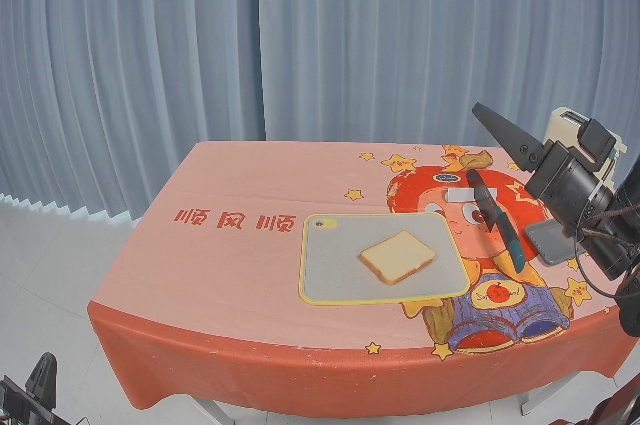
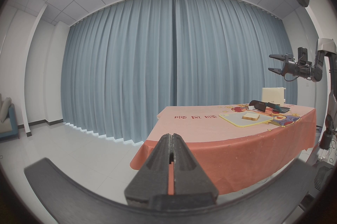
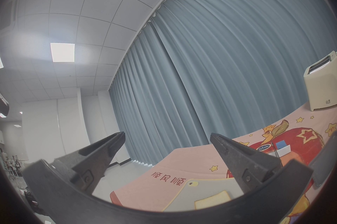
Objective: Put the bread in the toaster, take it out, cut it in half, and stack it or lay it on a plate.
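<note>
A slice of bread (image 1: pixel 397 256) lies flat on a grey cutting board with a yellow rim (image 1: pixel 327 266), right of the table's middle. A knife with a teal handle (image 1: pixel 497 220) lies just right of the board. The white toaster (image 3: pixel 323 86) stands at the table's far right corner, partly hidden by my right arm in the head view. My right gripper (image 3: pixel 166 135) is open and empty, held high above the table's right side, well apart from the bread (image 3: pixel 212 199). My left gripper (image 2: pixel 171 137) is shut on nothing, low and off the table's left front.
A flat grey dish (image 1: pixel 550 241) lies right of the knife, near my right arm. The table has an orange cloth (image 1: pixel 233 260) with a cartoon print, and its left half is bare. A blue curtain hangs behind.
</note>
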